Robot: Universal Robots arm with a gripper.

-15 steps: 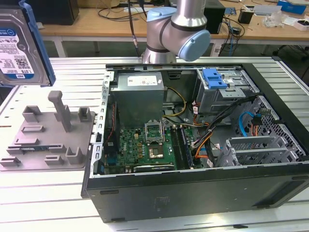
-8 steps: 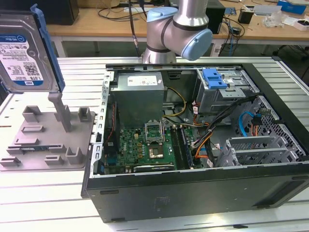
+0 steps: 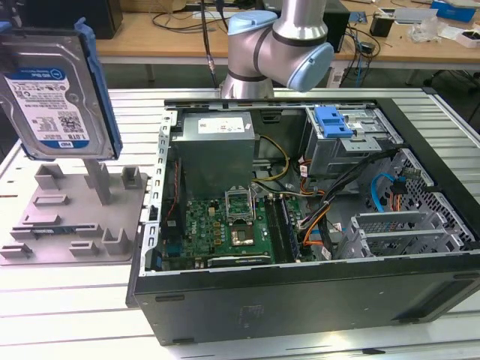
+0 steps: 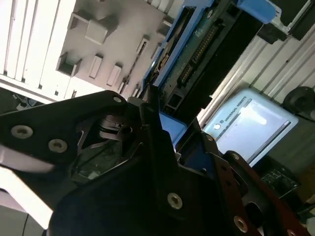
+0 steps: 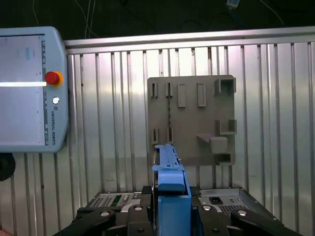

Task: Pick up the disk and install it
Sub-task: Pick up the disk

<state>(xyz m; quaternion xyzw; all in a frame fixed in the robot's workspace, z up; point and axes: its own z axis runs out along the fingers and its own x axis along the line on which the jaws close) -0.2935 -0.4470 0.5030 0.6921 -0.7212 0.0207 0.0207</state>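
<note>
The disk (image 3: 54, 90), a silver hard drive with a blue-and-white label and blue rails along its edges, is hanging upright on edge in the air at the exterior view's left. It is sitting over the grey holder plate (image 3: 71, 225) and is well apart from the open computer case (image 3: 300, 300).

The gripper (image 5: 170, 211) is gripping the disk. Its black jaws are closed against the two flat sides, with one blue rail standing up between them in the first wrist view. In the second wrist view the disk is showing its underside, a green circuit board with rows of connectors.

A ribbed metal table (image 3: 60, 322) is carrying both the plate and the case. The plate is lying toward the table's edge at the exterior view's left. The case is lying on its side across the middle with its panel off.

Inside the case, a grey power-supply box (image 3: 217, 146) is sitting against the far wall above the green motherboard (image 3: 225, 225). A metal drive cage (image 3: 360, 146) topped by a blue latch (image 3: 334, 120) is occupying the case's far corner at the exterior view's right.

The arm (image 3: 277, 37), grey with light-blue caps, is rising behind the case at the table's far edge. A teach pendant (image 5: 27, 88) with a red button is lying near one edge of the table, apart from the plate.
</note>
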